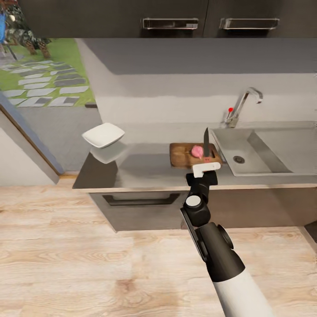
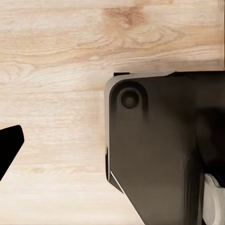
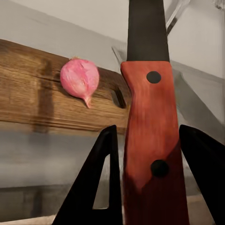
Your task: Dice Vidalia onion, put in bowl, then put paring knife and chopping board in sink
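Observation:
The pink Vidalia onion (image 1: 197, 151) (image 3: 79, 78) lies on the dark brown chopping board (image 1: 185, 156) (image 3: 33, 96), which rests on the grey countertop (image 1: 141, 169) just left of the sink (image 1: 264, 152). My right gripper (image 1: 206, 166) (image 3: 149, 133) is shut on the red handle of the paring knife (image 3: 152, 140), at the board's near edge. The blade (image 1: 206, 141) points away from me, just right of the onion. The white bowl (image 1: 103, 134) stands at the countertop's left end. One black fingertip (image 2: 10, 143) of the left gripper shows far to one side, above the wooden floor.
A curved chrome tap (image 1: 244, 103) with a red-tipped lever stands behind the sink. Dark wall cabinets (image 1: 176, 20) hang above the counter. A drawer front (image 1: 141, 200) faces me below the worktop. My own dark body (image 2: 164, 150) is close to the left gripper.

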Motion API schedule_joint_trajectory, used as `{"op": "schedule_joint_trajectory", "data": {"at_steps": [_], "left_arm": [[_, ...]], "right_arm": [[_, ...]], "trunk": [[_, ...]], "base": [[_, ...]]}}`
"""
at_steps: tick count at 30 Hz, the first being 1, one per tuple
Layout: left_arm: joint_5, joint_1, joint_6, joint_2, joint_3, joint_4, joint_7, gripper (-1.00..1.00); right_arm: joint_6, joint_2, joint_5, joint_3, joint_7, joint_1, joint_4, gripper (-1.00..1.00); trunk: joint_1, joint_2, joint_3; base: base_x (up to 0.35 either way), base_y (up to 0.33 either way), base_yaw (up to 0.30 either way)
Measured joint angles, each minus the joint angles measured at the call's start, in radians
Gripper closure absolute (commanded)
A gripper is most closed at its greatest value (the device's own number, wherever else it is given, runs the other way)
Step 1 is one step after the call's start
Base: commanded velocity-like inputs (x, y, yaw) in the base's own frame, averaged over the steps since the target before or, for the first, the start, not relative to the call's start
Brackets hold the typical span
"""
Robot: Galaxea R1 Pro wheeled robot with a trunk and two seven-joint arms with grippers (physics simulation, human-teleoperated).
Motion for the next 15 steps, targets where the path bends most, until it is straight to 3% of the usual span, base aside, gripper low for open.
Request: {"op": "schedule_joint_trajectory", "data": {"at_steps": [5,8,11,15], "left_arm": [[0.0,0.0,0.0,0.001,0.0,0.0,0.0,-1.0],[0.0,0.0,0.0,0.0,0.0,0.0,0.0,-1.0],[0.0,0.0,0.0,0.0,0.0,-0.001,0.0,-1.0],[0.0,0.0,0.0,0.0,0.0,-0.002,0.0,-1.0]], "right_arm": [[0.022,0.0,0.019,0.034,0.001,0.0,0.004,1.0],[0.081,0.0,0.041,0.053,0.009,-0.001,0.022,1.0],[0.13,0.0,0.091,0.059,0.014,-0.059,0.1,1.0],[0.139,0.0,0.113,0.06,0.017,-0.177,0.272,1.0]], "trunk": [[0.0,0.0,0.0],[0.0,0.0,0.0],[0.0,0.0,0.0],[0.0,0.0,0.0]], "base": [[0.0,-0.3,0.0],[0.0,-0.093,0.0],[0.0,-0.015,0.0],[0.0,-0.004,0.0]]}}
